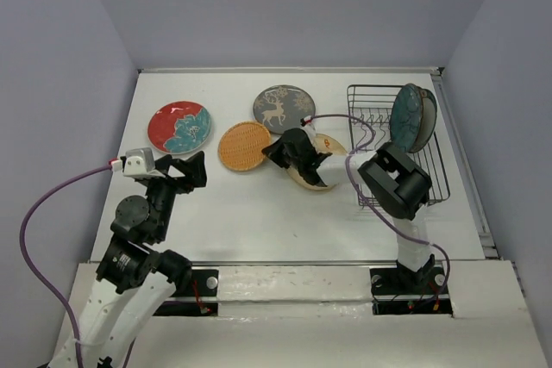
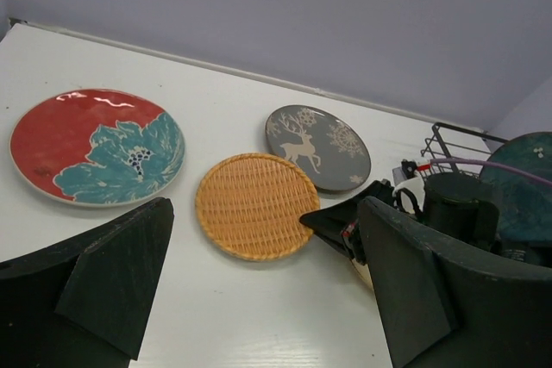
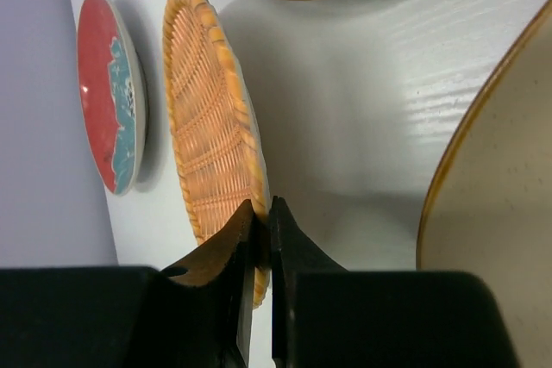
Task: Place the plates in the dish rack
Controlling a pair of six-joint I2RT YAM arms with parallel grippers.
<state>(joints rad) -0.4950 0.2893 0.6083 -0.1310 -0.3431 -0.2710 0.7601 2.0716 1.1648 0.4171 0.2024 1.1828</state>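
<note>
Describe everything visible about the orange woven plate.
The orange woven plate is round and basket-textured with a braided rim, and looks like wicker. It is tilted, its gripped side lifted off the white table, between the red flower plate and the grey deer plate. The right gripper has its fingers closed on the rim.

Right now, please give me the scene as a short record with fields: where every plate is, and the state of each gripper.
in rack: dark teal round plate, upright in the black wire dish rack; a second plate behind it, pattern hidden
on white table: red round plate with teal flower; orange woven-look plate, tilted, gripped side lifted; grey plate with white deer; cream plate, partly covered
left gripper: open, empty, above table
right gripper: shut, tips at the orange plate's rim, holding it
</note>
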